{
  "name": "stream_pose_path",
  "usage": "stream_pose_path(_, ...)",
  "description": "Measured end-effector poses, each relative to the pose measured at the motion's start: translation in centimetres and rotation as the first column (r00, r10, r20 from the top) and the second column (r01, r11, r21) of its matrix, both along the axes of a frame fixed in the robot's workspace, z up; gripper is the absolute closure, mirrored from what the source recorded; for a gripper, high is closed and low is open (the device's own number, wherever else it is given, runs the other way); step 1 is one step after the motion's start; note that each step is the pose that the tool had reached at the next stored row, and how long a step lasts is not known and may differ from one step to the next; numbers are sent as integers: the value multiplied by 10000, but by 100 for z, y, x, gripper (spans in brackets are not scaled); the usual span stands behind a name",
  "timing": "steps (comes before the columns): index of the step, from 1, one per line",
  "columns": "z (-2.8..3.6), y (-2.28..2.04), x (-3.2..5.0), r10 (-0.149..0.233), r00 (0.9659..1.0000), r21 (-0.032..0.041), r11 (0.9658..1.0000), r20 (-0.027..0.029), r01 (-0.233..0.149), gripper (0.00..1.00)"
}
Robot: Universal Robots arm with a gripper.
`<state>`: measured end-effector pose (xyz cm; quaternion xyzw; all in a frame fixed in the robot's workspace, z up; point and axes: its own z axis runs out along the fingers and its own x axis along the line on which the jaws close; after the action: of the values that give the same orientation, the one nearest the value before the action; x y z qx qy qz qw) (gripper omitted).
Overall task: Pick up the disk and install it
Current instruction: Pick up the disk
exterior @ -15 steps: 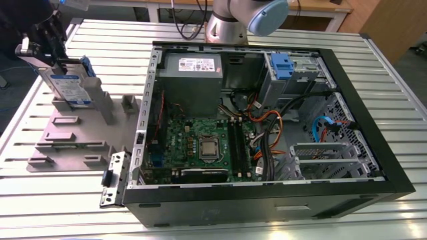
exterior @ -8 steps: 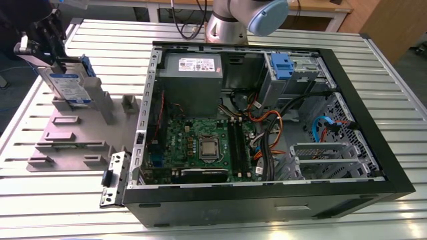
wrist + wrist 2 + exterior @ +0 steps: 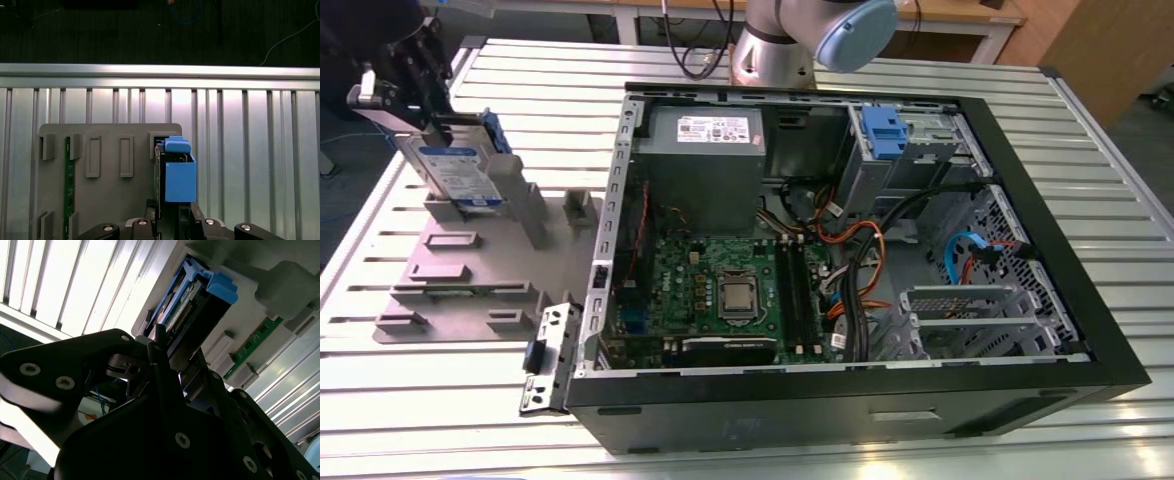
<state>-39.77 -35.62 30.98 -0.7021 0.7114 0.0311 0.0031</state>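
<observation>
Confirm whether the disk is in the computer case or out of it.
Out: the disk stands upright at the grey holder, outside the open case.

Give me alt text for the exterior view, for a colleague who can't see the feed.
The gripper is at the top of the disk, which stands upright in a grey fixture plate at the exterior view's left. Beside it, an open computer case lies on the slatted metal table, its motherboard exposed.

The disk (image 3: 462, 177), silver with a blue-and-white label and blue carrier bracket, is standing on edge in the grey fixture (image 3: 470, 272), at ten o'clock of the exterior view.
</observation>
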Motion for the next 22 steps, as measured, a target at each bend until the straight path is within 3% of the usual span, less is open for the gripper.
stream_pose_path(8,20,0,0,0,10000,-4,10000,-6,0,65)
stream_pose_path(17,225,0,0,0,10000,-1,10000,-1,0,65)
stream_pose_path(22,295,0,0,0,10000,0,10000,0,0,65)
